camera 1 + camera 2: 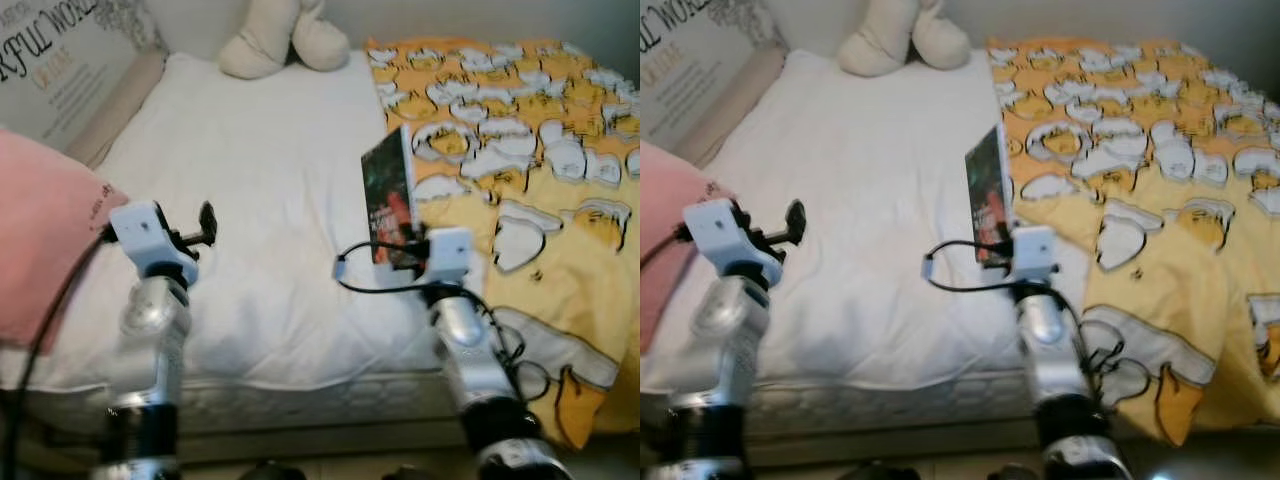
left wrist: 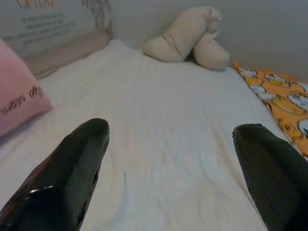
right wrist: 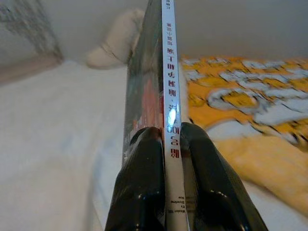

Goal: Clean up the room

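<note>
A pink pillow (image 1: pixel 40 230) lies at the far left. The left gripper (image 1: pixel 207 224) hovers with fingers spread over the white bed sheet (image 1: pixel 260 200). Right of it, the right gripper (image 1: pixel 398 250) clamps a book (image 1: pixel 388 195) upright by its lower edge, just beside the yellow blanket (image 1: pixel 530 170).

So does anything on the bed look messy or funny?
The yellow blanket lies rumpled over just one side of the bed, leaving the white sheet bare. A book stands upright above the sheet, pinched in the right gripper. The left gripper hovers open.
</note>
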### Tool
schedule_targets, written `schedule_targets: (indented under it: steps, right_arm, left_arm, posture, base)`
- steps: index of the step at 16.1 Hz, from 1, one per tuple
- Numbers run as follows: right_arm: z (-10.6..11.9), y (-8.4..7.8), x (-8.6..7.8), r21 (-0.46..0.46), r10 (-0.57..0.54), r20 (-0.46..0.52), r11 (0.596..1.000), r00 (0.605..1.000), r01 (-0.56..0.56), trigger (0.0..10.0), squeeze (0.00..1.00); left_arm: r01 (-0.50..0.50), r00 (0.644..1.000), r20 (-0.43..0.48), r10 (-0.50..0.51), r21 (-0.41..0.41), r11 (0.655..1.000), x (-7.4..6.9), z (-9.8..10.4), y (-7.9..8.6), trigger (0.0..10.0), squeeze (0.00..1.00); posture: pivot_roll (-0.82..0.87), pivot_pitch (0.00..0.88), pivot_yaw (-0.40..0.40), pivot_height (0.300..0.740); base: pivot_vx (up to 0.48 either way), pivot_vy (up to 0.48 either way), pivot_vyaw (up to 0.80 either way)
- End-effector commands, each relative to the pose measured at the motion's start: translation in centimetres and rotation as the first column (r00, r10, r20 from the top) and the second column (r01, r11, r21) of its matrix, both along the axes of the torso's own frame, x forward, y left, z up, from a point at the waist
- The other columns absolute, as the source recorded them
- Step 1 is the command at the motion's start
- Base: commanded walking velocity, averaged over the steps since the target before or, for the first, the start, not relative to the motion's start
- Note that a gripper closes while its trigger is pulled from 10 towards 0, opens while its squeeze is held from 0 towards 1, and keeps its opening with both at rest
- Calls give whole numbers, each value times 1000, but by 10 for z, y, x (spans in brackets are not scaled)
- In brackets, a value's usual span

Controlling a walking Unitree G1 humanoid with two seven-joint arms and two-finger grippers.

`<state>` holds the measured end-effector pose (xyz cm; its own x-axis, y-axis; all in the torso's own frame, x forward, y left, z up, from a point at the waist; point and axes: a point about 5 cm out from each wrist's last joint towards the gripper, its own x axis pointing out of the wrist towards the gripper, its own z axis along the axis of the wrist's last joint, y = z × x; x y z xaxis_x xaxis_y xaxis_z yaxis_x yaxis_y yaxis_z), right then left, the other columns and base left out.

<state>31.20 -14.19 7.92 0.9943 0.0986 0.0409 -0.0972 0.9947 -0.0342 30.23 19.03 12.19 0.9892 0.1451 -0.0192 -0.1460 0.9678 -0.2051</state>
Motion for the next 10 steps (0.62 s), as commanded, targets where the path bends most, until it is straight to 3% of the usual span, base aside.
schedule_targets:
  steps: [1,4,7,10]
  right_arm:
    - [6,2,2,6,0,23,1000,1000,0,0,0]
    - [7,3,4,-3,14,16,1000,1000,-14,0,0]
    - [8,4,7,-3,25,12,1000,1000,-25,0,0]
    - [9,8,10,-10,55,4,998,998,-55,0,0]
  left_arm:
    - [-31,999,-10,32,37,999,-6,-5,3,10000,0]
    - [33,999,29,-37,122,992,-8,-3,-12,10000,0]
    - [32,999,17,-35,178,984,-3,-4,-9,10000,0]
    - [-2,1000,12,0,182,983,-5,-6,-9,10000,0]
  posture:
    - [-89,0,63,740]
    - [-78,0,53,740]
    - [-71,0,47,740]
    - [-69,0,43,740]
  base:
    - [0,435,0]
    - [0,431,0]
    - [0,435,0]
    - [0,450,0]
